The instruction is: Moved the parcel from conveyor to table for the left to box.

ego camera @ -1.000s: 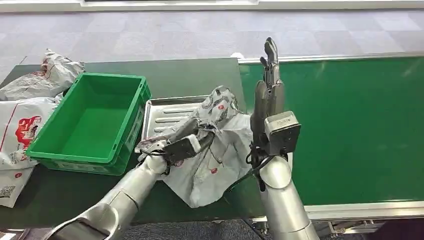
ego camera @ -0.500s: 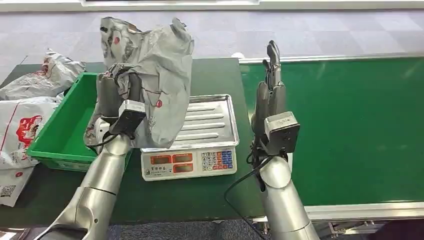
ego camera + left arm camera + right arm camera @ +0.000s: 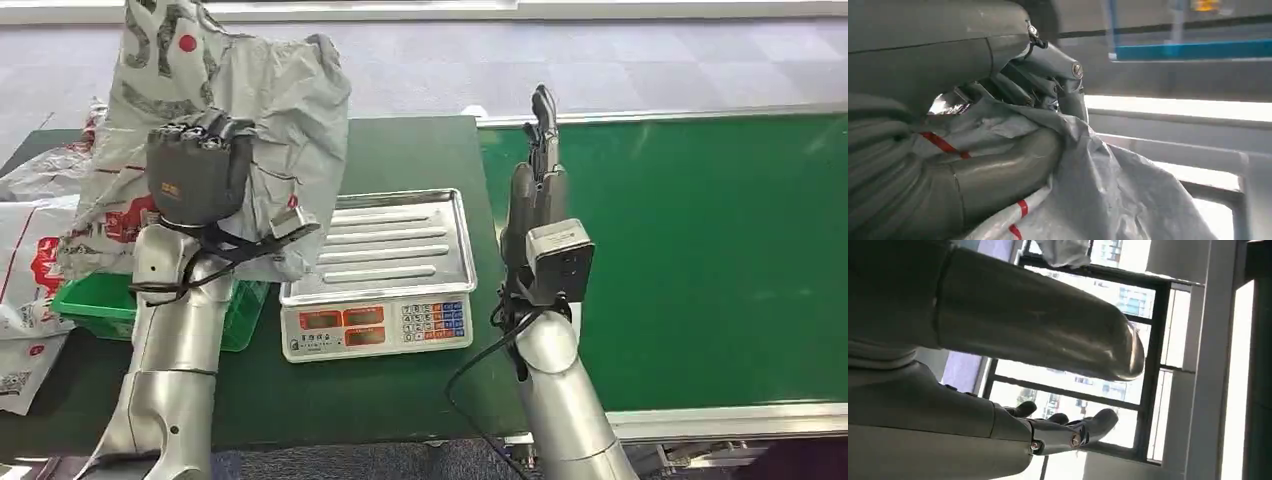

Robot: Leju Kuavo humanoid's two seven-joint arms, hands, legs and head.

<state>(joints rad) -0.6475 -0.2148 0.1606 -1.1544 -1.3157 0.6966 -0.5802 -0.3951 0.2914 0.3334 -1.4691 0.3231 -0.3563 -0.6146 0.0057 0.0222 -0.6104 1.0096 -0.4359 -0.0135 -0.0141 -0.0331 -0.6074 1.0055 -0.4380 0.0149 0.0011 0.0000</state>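
Note:
My left hand (image 3: pixel 197 170) grips a crumpled grey plastic parcel (image 3: pixel 262 110) with red marks and holds it high above the green box (image 3: pixel 100 300), most of which the parcel and arm hide. In the left wrist view the thumb and dark fingers (image 3: pixel 1048 65) clamp the grey parcel (image 3: pixel 1108 195). My right hand (image 3: pixel 538 170) stands upright at the edge of the green conveyor (image 3: pixel 700 250), fingers straight and apart, holding nothing; the right wrist view shows the fingers (image 3: pixel 1073 432) extended in the air.
A weighing scale (image 3: pixel 385 265) with a steel tray sits on the dark green table (image 3: pixel 400 150) between the box and the conveyor. Several white and grey parcels (image 3: pixel 40 250) lie at the table's left end.
My left arm has lifted the parcel off the scale tray, swung it left and raised it over the green box. The right hand has stayed upright in place.

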